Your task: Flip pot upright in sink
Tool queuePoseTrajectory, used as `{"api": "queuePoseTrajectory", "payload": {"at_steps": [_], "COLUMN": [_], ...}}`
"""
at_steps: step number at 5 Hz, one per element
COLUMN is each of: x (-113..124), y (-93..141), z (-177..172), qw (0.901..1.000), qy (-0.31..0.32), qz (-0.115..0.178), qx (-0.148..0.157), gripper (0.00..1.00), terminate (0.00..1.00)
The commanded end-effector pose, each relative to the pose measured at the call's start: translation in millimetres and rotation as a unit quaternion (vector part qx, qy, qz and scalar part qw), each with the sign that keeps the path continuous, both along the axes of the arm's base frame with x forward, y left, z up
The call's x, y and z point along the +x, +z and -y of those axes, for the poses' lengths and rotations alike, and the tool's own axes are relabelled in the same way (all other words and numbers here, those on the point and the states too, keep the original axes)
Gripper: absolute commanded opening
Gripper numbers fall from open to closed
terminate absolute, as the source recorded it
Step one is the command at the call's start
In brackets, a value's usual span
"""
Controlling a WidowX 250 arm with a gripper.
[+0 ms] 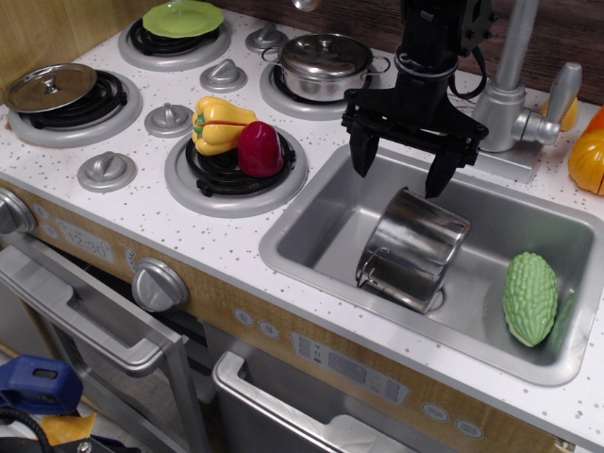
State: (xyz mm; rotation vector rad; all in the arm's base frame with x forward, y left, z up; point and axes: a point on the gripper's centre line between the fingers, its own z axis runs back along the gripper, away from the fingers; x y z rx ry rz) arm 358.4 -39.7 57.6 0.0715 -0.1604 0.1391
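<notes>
The shiny steel pot (415,247) lies tilted on its side in the middle of the grey metal sink (311,236), its base toward the back and its open mouth toward the front left, a wire loop handle low at its front. My black gripper (398,176) hangs open just above the back of the sink, its two fingers spread wide, one at the left (361,160) and one over the pot's upper right edge (437,177). It holds nothing.
A bumpy green vegetable (530,297) lies at the sink's right end. The faucet (510,85) stands just to the right of the gripper. A lidded steel pot (326,64) sits on the back burner; yellow pepper (217,125) and red vegetable (259,148) sit on the front burner.
</notes>
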Motion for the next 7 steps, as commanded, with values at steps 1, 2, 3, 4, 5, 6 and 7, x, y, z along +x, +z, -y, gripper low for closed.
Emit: {"api": "queuePoseTrajectory", "payload": {"at_steps": [1,2,3,4,5,6,7], "x": [0,-4,-3,-1,-1,-2,-1], "y": [0,-2,-2,-7,-14,-24,-33], "z": [0,-4,-12,-22,-28,-28,-23], "qw": [1.0000,0.9972,0.9953,0.9919,0.9808,0.9665,0.9611], "qy": [0.000,0.024,0.023,0.020,0.034,0.054,0.061], "qz": [0.000,0.021,0.030,0.043,0.067,0.095,0.110], "qx": [0.000,-0.068,-0.089,-0.118,-0.180,-0.232,-0.246], "gripper": [1.00,1.00,1.00,1.00,1.00,1.00,1.00], "terminate": [0.00,0.00,0.00,0.00,0.00,0.00,0.00]}}
